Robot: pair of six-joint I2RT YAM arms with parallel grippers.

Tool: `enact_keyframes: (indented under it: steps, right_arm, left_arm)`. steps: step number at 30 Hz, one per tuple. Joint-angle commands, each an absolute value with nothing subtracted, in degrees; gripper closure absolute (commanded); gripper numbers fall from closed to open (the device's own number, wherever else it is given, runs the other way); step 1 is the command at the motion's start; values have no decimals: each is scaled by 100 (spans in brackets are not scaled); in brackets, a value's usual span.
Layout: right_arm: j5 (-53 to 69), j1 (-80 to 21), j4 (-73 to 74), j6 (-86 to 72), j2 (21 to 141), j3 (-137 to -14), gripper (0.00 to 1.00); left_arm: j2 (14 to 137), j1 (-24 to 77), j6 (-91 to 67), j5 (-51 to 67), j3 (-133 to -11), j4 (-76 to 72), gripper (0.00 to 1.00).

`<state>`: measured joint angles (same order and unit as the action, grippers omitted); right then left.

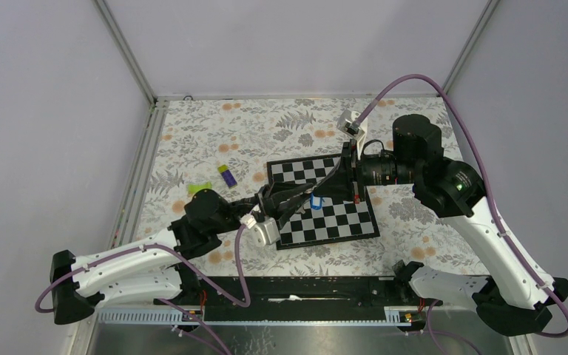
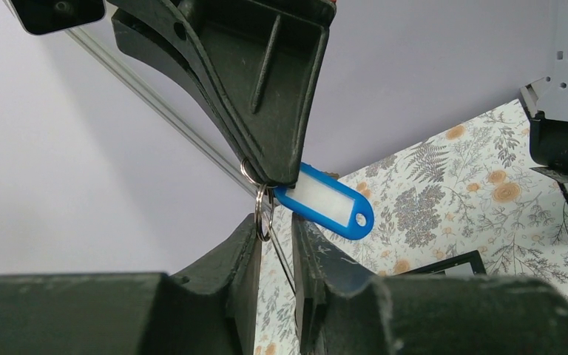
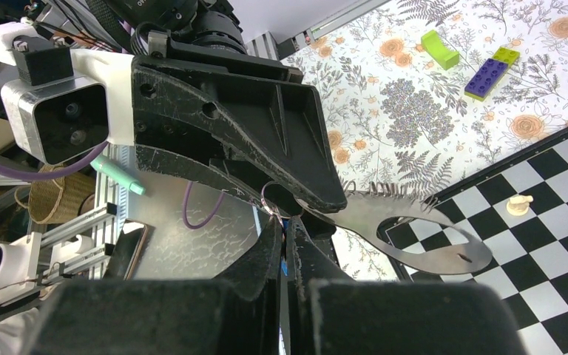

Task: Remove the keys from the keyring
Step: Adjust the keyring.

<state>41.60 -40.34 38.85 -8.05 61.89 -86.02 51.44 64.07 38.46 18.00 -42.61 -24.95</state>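
The right hand (image 2: 268, 176) is clenched on the keyring (image 2: 263, 213), held in the air above the chessboard (image 1: 340, 222). The left hand (image 2: 276, 248) stands slightly parted around the keyring. The ring (image 3: 414, 233) seems to pass loosely between its fingers. The blue tag (image 2: 325, 201) carries a white label.
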Motion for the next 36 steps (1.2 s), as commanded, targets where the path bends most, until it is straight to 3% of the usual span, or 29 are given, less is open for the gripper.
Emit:
enact_keyframes:
  steps: [1,25,29,36]
  right_arm:
    - [4287,-4029,3621,-810,6125,-8863,100]
    - [3754,-4032,4317,-49,6098,-8887,100]
    - [3690,-4028,4584,256,6175,-9057,100]
    - [3502,-4028,5170,926,6297,-9218,100]
  left_arm:
    - [5089,6420,3685,1908,-4206,-2646,77]
    - [4522,6425,3606,1784,-4259,-2059,63]
    - [4424,6419,3448,1859,-4239,-2057,55]
    - [4370,6420,2810,1831,-4258,-2073,22]
